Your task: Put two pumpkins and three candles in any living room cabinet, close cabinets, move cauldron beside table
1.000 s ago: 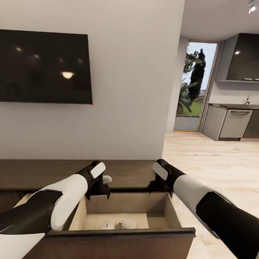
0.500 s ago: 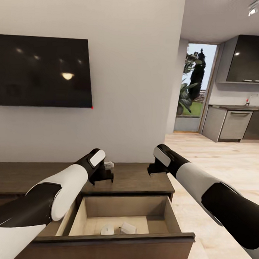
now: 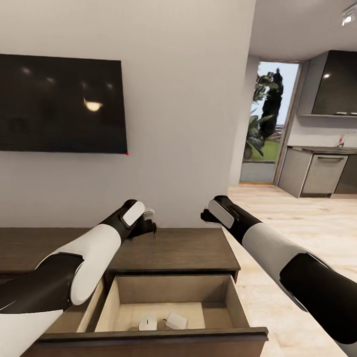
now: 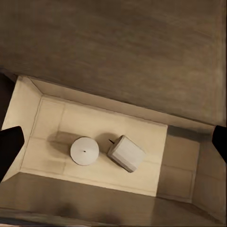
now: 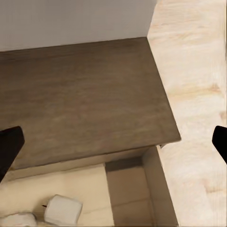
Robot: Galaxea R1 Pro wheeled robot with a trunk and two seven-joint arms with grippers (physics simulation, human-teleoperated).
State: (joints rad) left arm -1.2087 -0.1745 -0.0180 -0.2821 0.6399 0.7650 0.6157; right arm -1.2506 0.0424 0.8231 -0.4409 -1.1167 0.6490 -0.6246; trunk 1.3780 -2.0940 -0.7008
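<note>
The dark-brown cabinet (image 3: 186, 251) stands against the grey wall with its right-hand drawer (image 3: 157, 335) pulled out. Two pale candles lie on the drawer's beige floor: one upright (image 4: 84, 150) and one tipped on its side (image 4: 126, 153), seen in the head view as candle (image 3: 147, 323) and candle (image 3: 176, 320). My left gripper (image 3: 146, 226) hovers open over the cabinet top, above the drawer. My right gripper (image 3: 205, 216) is also open and holds nothing, above the cabinet's right end. In both wrist views the dark fingertips (image 4: 9, 144) sit wide apart. Pumpkins and cauldron are out of view.
A black TV (image 3: 57, 105) hangs on the wall above the cabinet. Light wood floor (image 3: 300, 229) runs to the right of the cabinet toward a kitchen with grey units (image 3: 323, 170) and a glass door (image 3: 268, 125).
Both grippers have lifted from the drawer's back edge to above the cabinet top. The head view has shifted upward a little. The candles have not moved.
</note>
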